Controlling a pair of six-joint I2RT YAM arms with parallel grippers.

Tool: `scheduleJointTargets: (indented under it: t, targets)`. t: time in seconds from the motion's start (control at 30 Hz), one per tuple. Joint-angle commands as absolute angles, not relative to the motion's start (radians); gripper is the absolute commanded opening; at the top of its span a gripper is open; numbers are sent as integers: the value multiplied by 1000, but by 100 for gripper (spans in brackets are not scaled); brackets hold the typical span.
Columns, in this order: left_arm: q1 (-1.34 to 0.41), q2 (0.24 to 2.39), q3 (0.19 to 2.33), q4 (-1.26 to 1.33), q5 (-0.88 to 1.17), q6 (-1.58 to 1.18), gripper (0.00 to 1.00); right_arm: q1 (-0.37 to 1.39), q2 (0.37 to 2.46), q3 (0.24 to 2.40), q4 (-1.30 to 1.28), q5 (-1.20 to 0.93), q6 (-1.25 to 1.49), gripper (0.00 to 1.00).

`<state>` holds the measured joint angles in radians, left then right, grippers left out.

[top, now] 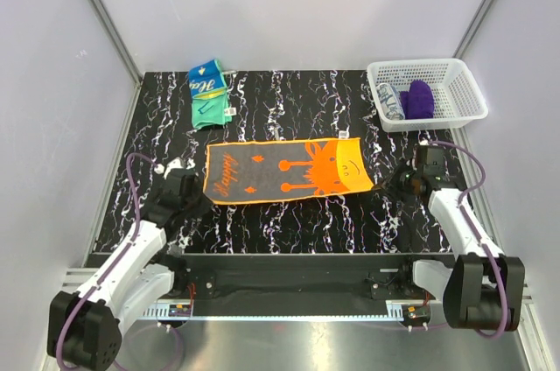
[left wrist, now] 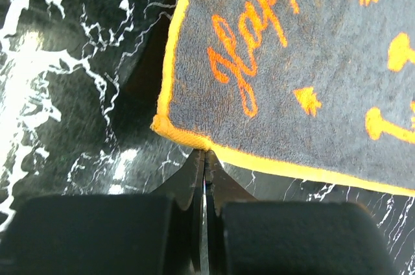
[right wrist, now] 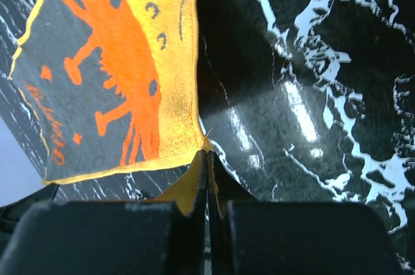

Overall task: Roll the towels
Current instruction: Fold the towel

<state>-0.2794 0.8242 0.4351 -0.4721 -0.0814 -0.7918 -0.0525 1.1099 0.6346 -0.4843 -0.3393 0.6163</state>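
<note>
Orange towel (top: 284,170): grey-backed, orange print and trim, spread lengthwise across the middle of the black marbled tabletop (top: 306,224), between the two arms. Left fingers (left wrist: 188,184): pressed together, pinching the towel's yellow hem just beside its near-left corner. Right fingers (right wrist: 227,187): pressed together, clamped on the near-right corner, that end raised slightly off the surface. Teal towel (top: 210,91): bunched, far left of the tabletop, well apart from the orange one. White lattice basket (top: 464,95): far right corner, holding a purple cloth (top: 418,100).
</note>
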Motion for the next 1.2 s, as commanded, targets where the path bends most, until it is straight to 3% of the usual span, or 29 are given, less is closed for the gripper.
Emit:
scheduleJointTargets:
  t: [0.0, 0.37, 0.8, 1.17]
  targets:
    - [-282, 805, 448, -486, -74, -807, 0, -52, 1043, 626, -571, -376, 609, 0]
    - [-281, 971, 661, -505, -118, -746, 0, -52, 1138, 810, -591, -368, 583, 0]
    - [-252, 1348, 1000, -568, -143, -643, 0, -46, 1469, 1066, -565, -371, 574, 0]
    - [-206, 1563, 1124, -558, -126, -592, 0, -14, 1699, 1236, -557, -350, 574, 0]
